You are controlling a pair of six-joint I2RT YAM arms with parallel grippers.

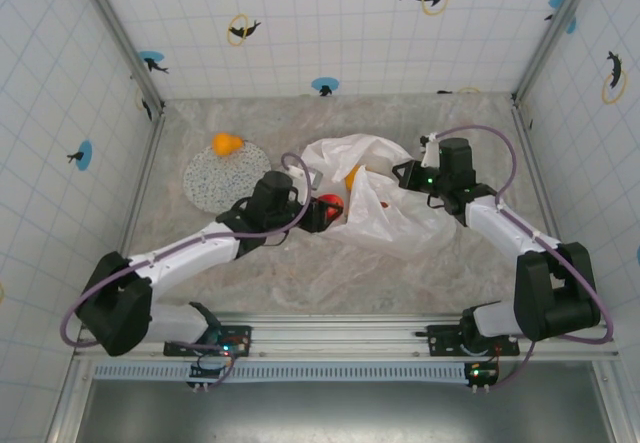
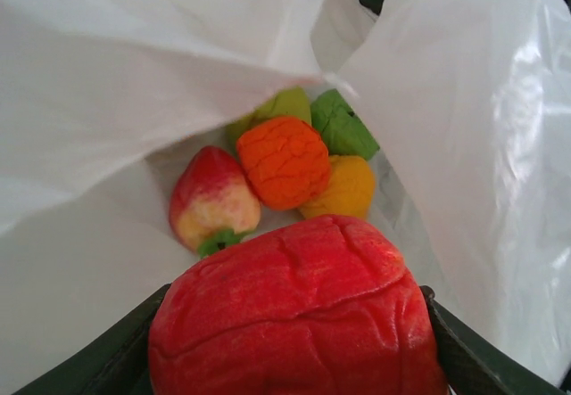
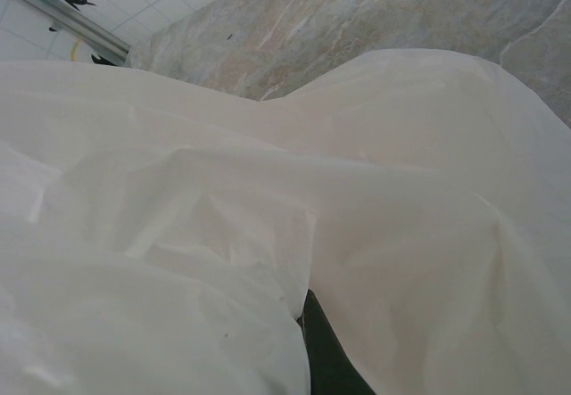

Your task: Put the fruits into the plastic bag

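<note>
The left gripper [image 2: 294, 350] clamps a red fruit [image 2: 294, 310] right at the mouth of the plastic bag [image 2: 107, 110]. The right gripper [image 1: 407, 175] is closed, seemingly pinching the bag's opposite edge to hold it up. Released this shallow, the fruit may roll back out of the bag, or the sagging upper film may snag the fingers and drag the mouth shut. The bag is held open, its long axis running from the mouth to the other fruits [image 2: 283, 161] heaped deep inside, and the mouth faces the left gripper.

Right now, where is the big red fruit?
The red fruit sits in the left end effector, mid-table in the top view, at the mouth of the plastic bag, with other fruits just beyond it inside.
</note>
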